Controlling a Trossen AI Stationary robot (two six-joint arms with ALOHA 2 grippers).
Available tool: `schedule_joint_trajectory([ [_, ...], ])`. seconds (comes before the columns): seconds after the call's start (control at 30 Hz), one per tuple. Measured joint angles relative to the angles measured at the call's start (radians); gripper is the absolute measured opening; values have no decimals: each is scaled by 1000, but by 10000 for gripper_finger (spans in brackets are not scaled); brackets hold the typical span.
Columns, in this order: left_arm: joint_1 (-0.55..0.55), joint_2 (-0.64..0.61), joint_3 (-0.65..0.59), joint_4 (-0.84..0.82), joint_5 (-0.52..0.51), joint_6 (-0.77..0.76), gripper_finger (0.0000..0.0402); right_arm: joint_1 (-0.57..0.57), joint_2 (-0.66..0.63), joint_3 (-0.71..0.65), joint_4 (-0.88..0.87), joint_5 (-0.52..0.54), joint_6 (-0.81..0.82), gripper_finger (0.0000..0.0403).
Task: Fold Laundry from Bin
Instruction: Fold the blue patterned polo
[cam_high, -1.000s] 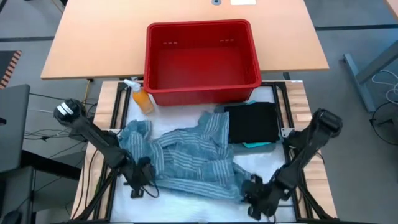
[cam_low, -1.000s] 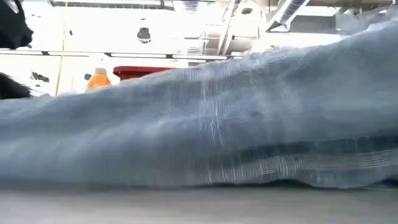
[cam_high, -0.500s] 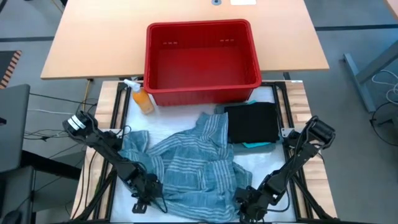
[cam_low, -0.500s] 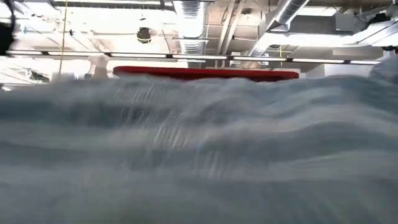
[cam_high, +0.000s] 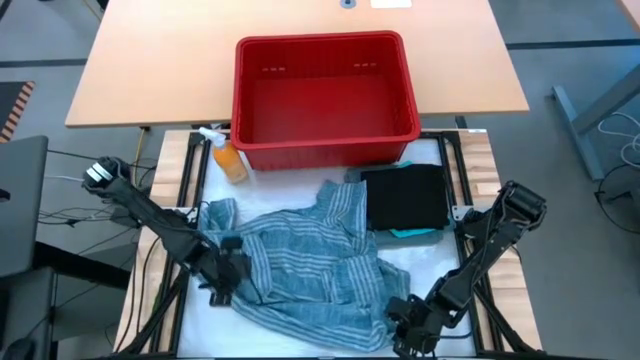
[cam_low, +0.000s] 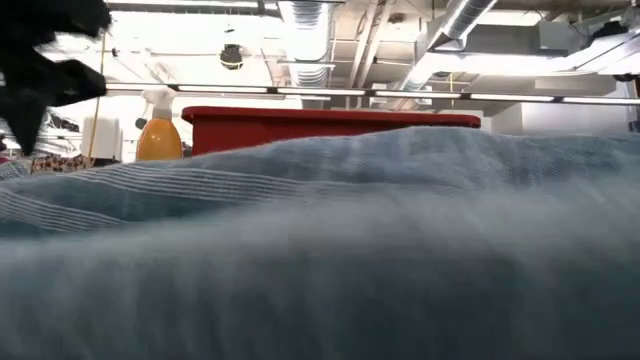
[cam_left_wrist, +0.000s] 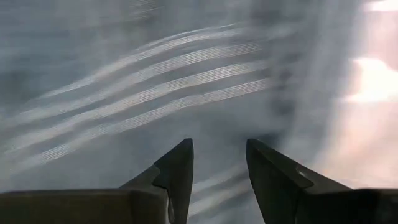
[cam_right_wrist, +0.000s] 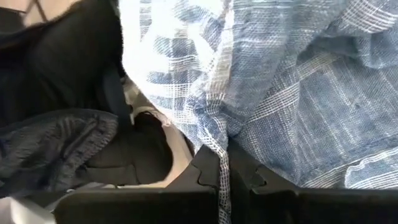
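Spread left gripper faces the crumpled blue-grey striped cotton shirt; at five o'clock, right gripper apparently pinches its hem.

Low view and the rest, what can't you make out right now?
- Low view: the blue-grey shirt fills the front, hiding the table; only the bin rim shows.
- High view: the turquoise garment is mostly under the black garment.
- Left wrist view: the cloth ahead is a blur.
- Right wrist view: the right tool is shut on shirt fabric.
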Motion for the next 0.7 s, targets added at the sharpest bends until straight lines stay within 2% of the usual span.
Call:
schedule_joint_trajectory([
  [0.1,76,-42,-33,-117,-105,15,139,6,7,0,-25,-6,7,32],
  [0.2,178,-93,-89,-135,-118,85,139,5,7,-1,-24,-6,2,31],
  [0.37,346,-164,-163,-88,86,195,139,5,7,-1,-21,-7,-2,32],
  [0.53,478,-259,-192,-109,124,225,139,5,7,-1,-21,-8,-45,31],
  [0.7,557,-373,-210,-132,185,226,140,-2,7,-1,-21,-8,-78,31],
])
